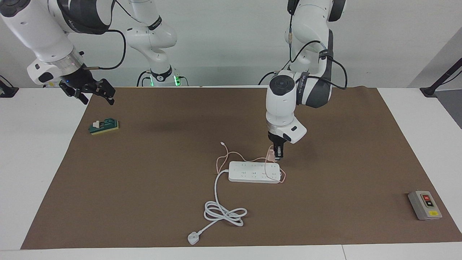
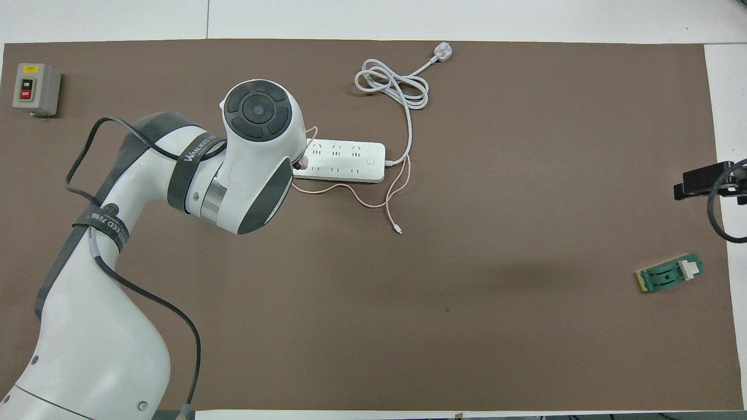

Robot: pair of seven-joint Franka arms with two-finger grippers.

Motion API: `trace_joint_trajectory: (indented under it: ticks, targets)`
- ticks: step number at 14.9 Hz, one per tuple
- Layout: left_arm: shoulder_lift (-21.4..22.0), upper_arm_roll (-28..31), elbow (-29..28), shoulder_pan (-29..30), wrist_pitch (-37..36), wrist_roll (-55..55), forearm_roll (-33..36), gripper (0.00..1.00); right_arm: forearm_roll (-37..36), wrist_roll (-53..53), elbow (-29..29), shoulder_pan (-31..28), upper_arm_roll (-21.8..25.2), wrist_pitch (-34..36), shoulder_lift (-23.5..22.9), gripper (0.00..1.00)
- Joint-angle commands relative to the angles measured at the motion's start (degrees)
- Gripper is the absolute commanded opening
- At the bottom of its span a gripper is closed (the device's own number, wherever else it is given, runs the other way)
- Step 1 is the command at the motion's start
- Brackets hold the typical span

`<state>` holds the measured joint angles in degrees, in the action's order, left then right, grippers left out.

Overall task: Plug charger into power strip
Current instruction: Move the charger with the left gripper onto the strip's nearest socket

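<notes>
Counting the scene gives two arms, one power strip (image 1: 254, 172), one charger (image 1: 270, 155), one grey switch box (image 1: 425, 205) and one small green block (image 1: 104, 126), all on a matte brown mat (image 1: 144, 198) covering the tabletop. The left gripper (image 1: 277, 155) is clenched on the charger, a small pale pink cube, and hangs over the end of the power strip that faces the left arm's end of the tabletop. The thin pink cable (image 2: 373, 202) loops loosely beside the strip. The strip is a long white plastic bar with rows of outlets near the mat's middle; its thick white cord (image 1: 223, 213) coils toward the edge farthest from the robots. The right gripper (image 1: 94, 94) waits, released, over the middle of the mat's right edge.
</notes>
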<state>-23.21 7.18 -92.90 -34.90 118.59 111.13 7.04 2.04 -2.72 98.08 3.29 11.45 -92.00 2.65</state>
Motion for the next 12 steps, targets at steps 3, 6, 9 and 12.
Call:
trace_joint_trajectory:
  ticks: [3,6,9,12]
  targets:
    - [-3.9,0.4,3.9,1.1,0.0,-1.3,-1.9,0.00,-0.7,-1.0,0.0,-0.8,-0.6,1.1,0.6,1.00]
    - [-3.8,0.6,3.2,2.1,0.2,-1.2,-2.6,0.00,-0.7,-1.0,0.0,-0.8,-0.6,1.1,0.6,1.00]
    - [-3.7,0.6,2.1,2.2,-0.1,-0.9,-3.0,0.00,-0.7,-1.0,0.0,-0.8,-0.6,1.1,0.6,1.00]
    - [-3.5,0.6,1.4,2.1,0.0,-0.8,-3.0,0.00,-0.7,-1.0,0.0,-0.8,-0.6,1.1,0.6,1.00]
